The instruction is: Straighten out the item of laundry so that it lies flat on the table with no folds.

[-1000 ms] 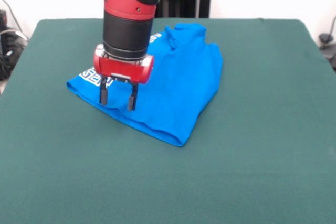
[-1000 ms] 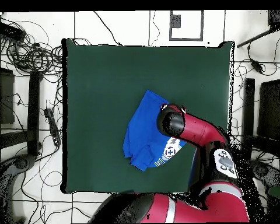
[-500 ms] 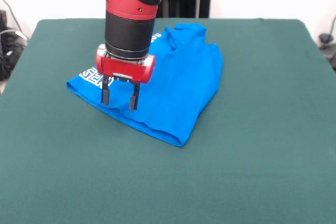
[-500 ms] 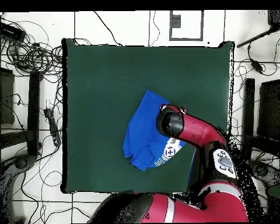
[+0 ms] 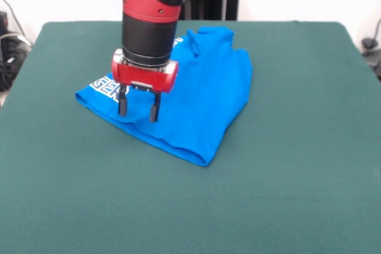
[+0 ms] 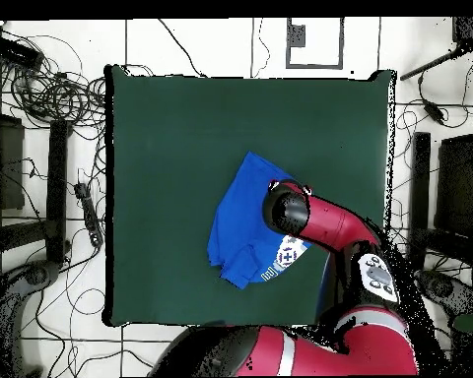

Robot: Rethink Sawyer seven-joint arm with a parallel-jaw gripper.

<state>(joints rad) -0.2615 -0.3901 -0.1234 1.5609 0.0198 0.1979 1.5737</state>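
Note:
The item of laundry [image 5: 199, 96] is a bright blue T-shirt, folded over itself, with white letters showing at its left corner in the front view. It lies on the dark green table [image 5: 286, 165]. My gripper [image 5: 138, 112] hangs open just above the shirt's left part, its two dark fingers [image 5: 123, 106] pointing down with nothing between them. In the overhead view the shirt [image 6: 238, 221] lies right of the table's centre, and the arm [image 6: 324, 221] covers its right side and hides the gripper.
Cables [image 6: 43, 108] and dark stands lie on the floor around the table [image 6: 171, 138] in the overhead view. The table's edges lie well away from the shirt on all sides but the back, as seen in the front view.
The gripper has shifted slightly to the right and a little away from the camera in the front view. The shirt has not moved.

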